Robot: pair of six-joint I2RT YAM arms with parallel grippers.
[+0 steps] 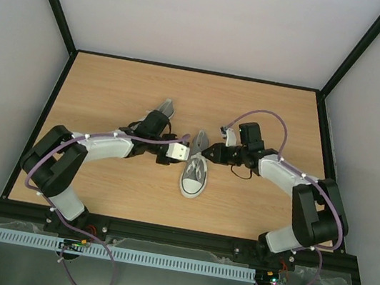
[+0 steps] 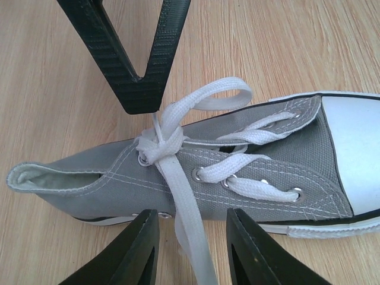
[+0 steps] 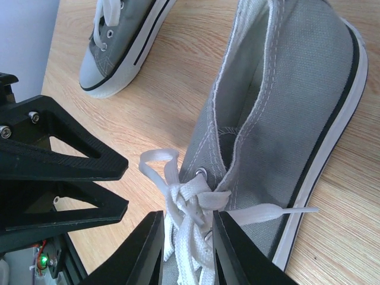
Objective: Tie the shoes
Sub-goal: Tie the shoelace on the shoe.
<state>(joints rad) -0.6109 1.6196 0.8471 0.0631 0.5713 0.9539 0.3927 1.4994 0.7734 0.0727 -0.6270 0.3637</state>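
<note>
One of the shoes [image 1: 193, 178] lies mid-table with its toe toward the arms; it is grey canvas with a white toe cap [image 2: 356, 148]. Its white laces are crossed in a knot [image 2: 155, 145] with a loop [image 2: 222, 95] standing out. My left gripper [image 2: 191, 217] is open at the shoe's side, with one lace strand [image 2: 189, 231] running loose between its fingers. My right gripper [image 3: 187, 217] reaches in from the other side, its fingers pressed on the lace bundle [image 3: 190, 199] at the top eyelets. The second shoe [image 1: 166, 108] lies behind the left arm.
Both grippers meet over the shoe's knotted laces, the right finger [image 2: 139, 89] close above the knot. The second shoe [image 3: 119, 47] shows at the upper left of the right wrist view. Black frame rails and grey walls border the wooden table [image 1: 112, 87].
</note>
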